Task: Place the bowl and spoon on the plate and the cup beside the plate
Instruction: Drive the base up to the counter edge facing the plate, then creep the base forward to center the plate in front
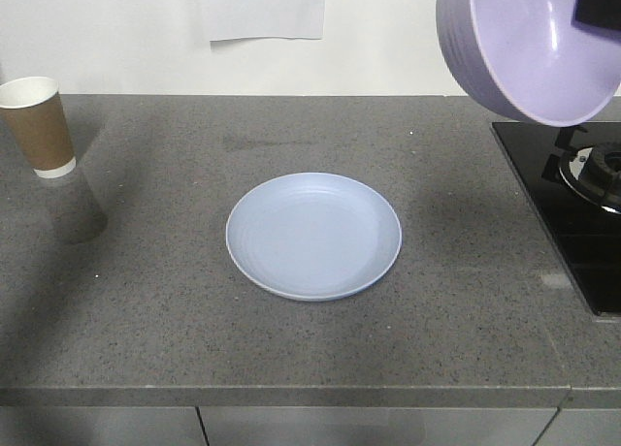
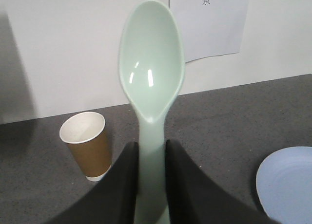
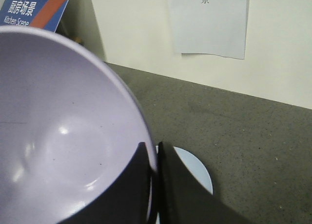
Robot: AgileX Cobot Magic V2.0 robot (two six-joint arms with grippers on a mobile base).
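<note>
- Two task items are airborne. The bowl hangs tilted over the right end of the counter, its rim pinched between the closed jaws of the right gripper.
- The spoon stands upright, its handle clamped by the left gripper; I judge it goes down after the bowl.
- The plate lies bare mid-counter, with open room on every side.
- The cup stands upright at far left, well apart from the plate. The hob bounds the right edge.
</note>
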